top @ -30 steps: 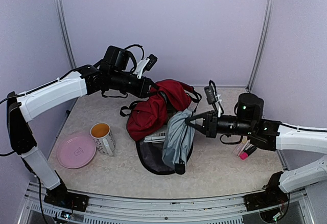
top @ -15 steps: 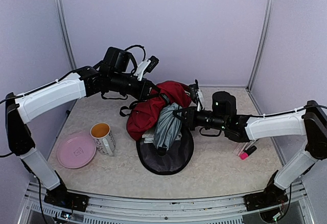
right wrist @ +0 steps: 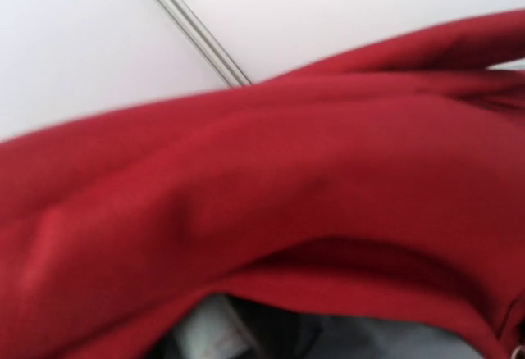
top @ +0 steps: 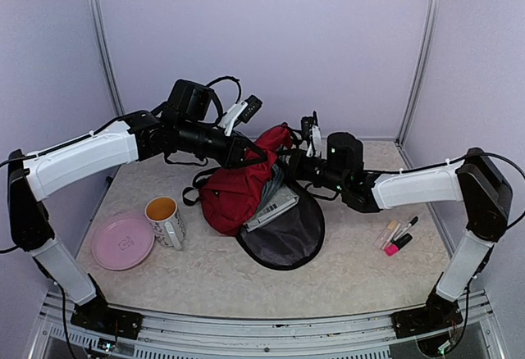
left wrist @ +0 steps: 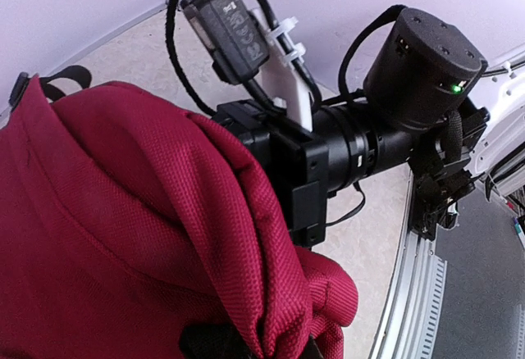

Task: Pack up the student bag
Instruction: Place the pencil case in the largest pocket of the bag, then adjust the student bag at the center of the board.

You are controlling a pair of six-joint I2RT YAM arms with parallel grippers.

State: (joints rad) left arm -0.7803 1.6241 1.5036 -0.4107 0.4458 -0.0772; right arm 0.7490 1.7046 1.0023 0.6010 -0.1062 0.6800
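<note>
The dark red student bag [top: 234, 191] lies mid-table with its mouth facing right. My left gripper [top: 246, 152] is shut on a pinched fold of the bag's upper edge [left wrist: 271, 326] and holds it raised. My right gripper [top: 283, 165] reaches into the opening from the right. Red fabric [right wrist: 246, 187] fills its wrist view and hides its fingers. A grey pouch [right wrist: 394, 344] shows right at the jaws and seems held there. Only a grey sliver of the pouch [top: 276, 180] shows from above. My right arm's wrist [left wrist: 410, 72] sits close behind the raised fabric.
A black round mesh flap [top: 287, 232] is spread on the table in front of the bag, with a white book-like thing [top: 275, 205] on it at the bag's mouth. A mug [top: 166, 221] and a pink plate [top: 123, 242] sit at the left. Markers [top: 398, 236] lie at the right.
My right gripper has carried the grey pouch leftward from over the black flap into the bag's mouth. The left gripper has kept hold of the bag's edge.
</note>
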